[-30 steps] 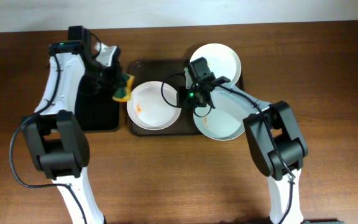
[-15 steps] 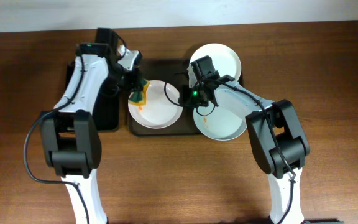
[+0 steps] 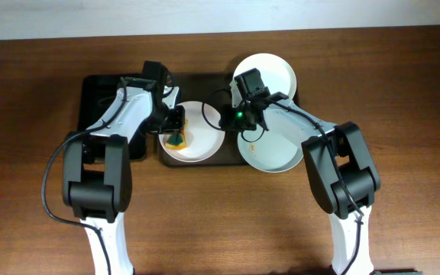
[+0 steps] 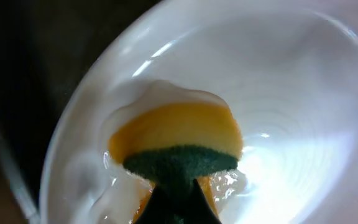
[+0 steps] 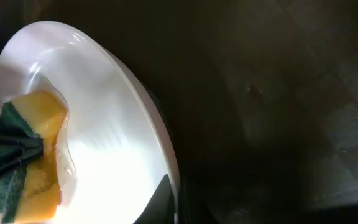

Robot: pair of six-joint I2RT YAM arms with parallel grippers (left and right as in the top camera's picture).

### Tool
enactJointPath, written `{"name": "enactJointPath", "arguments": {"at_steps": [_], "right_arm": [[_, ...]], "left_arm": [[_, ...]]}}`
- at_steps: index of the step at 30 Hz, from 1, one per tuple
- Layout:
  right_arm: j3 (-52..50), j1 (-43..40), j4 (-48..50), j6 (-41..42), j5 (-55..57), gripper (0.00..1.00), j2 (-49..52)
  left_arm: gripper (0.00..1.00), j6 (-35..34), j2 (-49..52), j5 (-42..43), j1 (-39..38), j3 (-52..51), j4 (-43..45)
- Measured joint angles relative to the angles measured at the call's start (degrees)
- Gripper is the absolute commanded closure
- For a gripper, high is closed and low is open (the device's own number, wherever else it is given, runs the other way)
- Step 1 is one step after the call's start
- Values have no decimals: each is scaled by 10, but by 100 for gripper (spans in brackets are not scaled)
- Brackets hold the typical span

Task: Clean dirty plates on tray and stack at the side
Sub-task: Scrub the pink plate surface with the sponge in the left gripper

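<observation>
As the left hand (image 3: 176, 131) bears down on a yellow-and-green sponge (image 3: 177, 140), its fingers clamped tight on the green scouring side, the yellow face is pressed into the left white plate (image 3: 201, 131), which sits at the left end of the dark brown tray (image 3: 193, 82) on the wooden desk (image 3: 403, 114). Seen from the left wrist, the sponge (image 4: 179, 146) rests left of the dish's centre, with a wet orange film (image 4: 221, 182) pooled round its near edge. The right hand (image 3: 225, 121) reaches in from the other side, its jaws drawn narrow on that same plate's right rim; the right wrist view shows a dark fingertip (image 5: 162, 200) against the white rim (image 5: 160, 143), with the sponge (image 5: 30, 162) and the left hand's thin fingers (image 5: 5, 148) across the dish at the left. Two more plates lie on the right half of the tray, each overhanging its edge: the far white plate (image 3: 270, 72) at the far right corner and the blue-grey plate (image 3: 277, 153) at the near right, which carries a small orange smear (image 3: 252, 150) and is crossed by the right arm. A smaller black tray (image 3: 98, 95) lies just beside the brown one on its left, partly under the left arm
</observation>
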Motion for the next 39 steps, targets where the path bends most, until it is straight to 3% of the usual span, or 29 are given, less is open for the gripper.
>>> {"name": "enactJointPath", "arguments": {"at_steps": [4, 8, 17, 27, 34, 39], "right_arm": [[0, -3, 0, -1, 1, 96, 0], [0, -4, 0, 0, 2, 96, 0], [0, -3, 1, 3, 1, 96, 0], [0, 0, -3, 0, -7, 96, 0], [0, 0, -4, -2, -8, 96, 0], [0, 0, -3, 3, -7, 96, 0]], "left_arm": [[99, 60, 5, 117, 6, -16, 51], [99, 52, 11, 143, -2, -20, 92], [99, -59, 7, 18, 4, -11, 100], [99, -64, 3, -31, 22, 7, -18], [99, 49, 12, 131, 42, -1, -43], [99, 82, 25, 221, 28, -7, -31]]}}
